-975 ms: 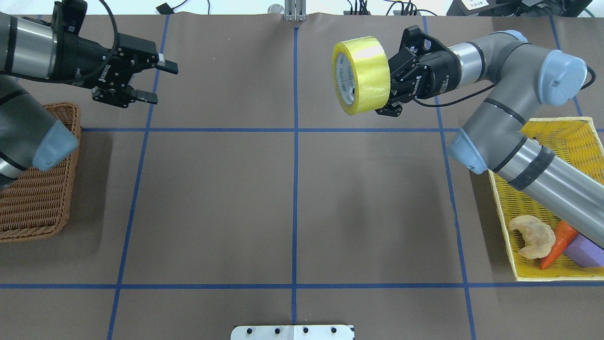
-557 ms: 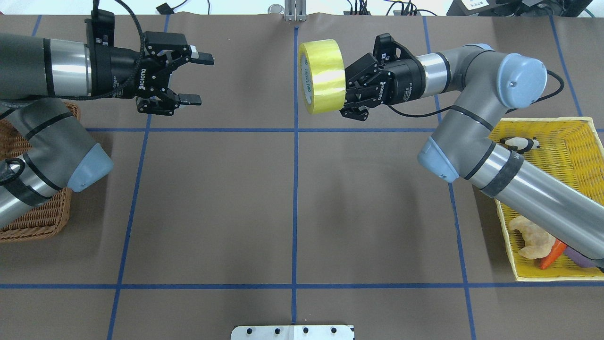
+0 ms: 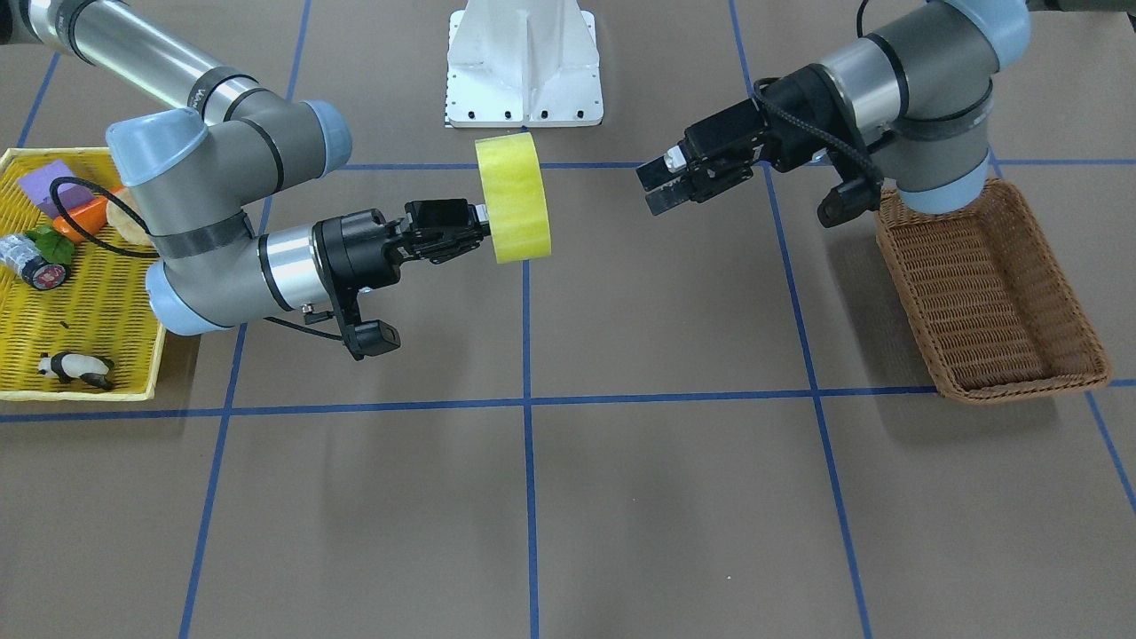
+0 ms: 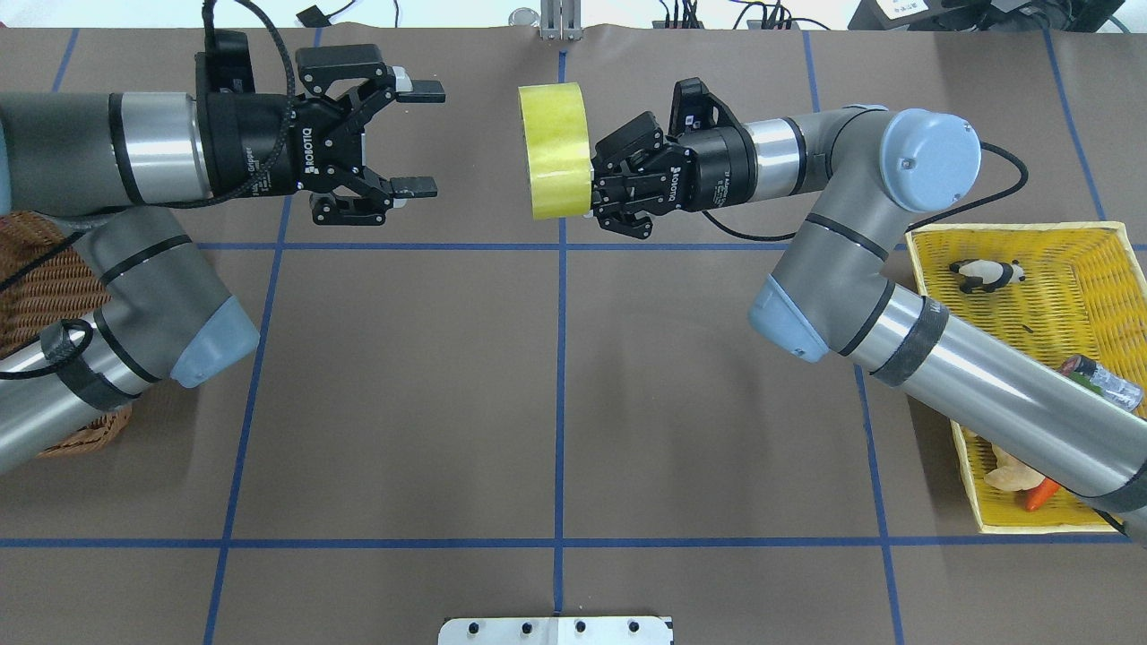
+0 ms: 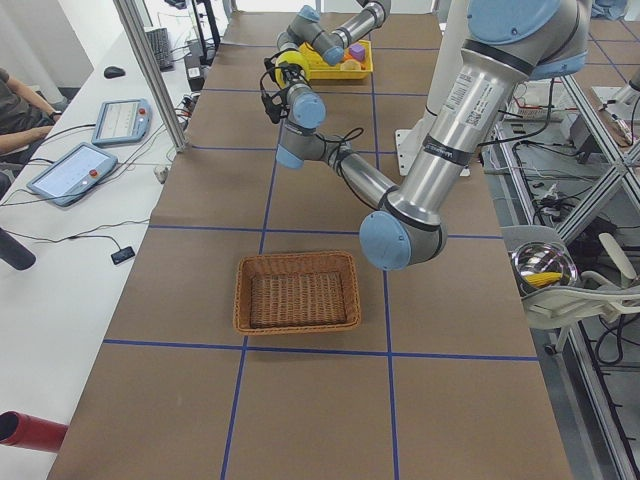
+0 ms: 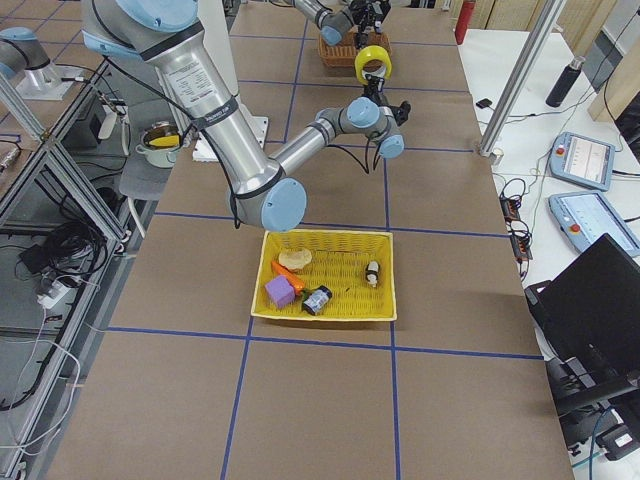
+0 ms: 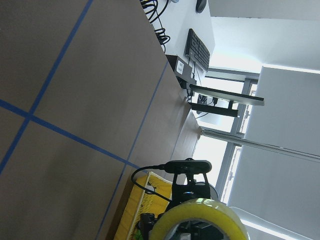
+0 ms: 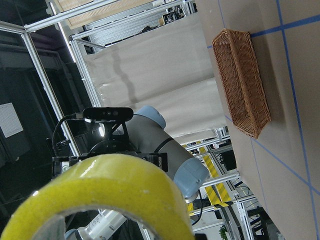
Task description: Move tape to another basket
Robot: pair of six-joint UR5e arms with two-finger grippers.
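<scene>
The yellow tape roll (image 4: 556,150) hangs in the air over the table's centre line at the far side, standing on edge. My right gripper (image 4: 589,182) is shut on the tape's wall; it also shows in the front view (image 3: 479,229) with the tape (image 3: 513,197). My left gripper (image 4: 423,137) is open and empty, facing the tape with a gap of about a hand's width between them; it shows in the front view too (image 3: 655,185). The brown wicker basket (image 3: 985,293) sits at the table's left end, partly under my left arm (image 4: 36,269).
The yellow mesh basket (image 4: 1030,237) at the right end holds a panda figure (image 4: 984,271), a small bottle (image 4: 1098,378), a carrot and a bread piece. The white robot base plate (image 3: 524,71) stands at the near middle edge.
Both arms moved toward the table's centre line. My right gripper carried the tape leftward. My left gripper reached rightward, still open, and the gap between them narrowed.
</scene>
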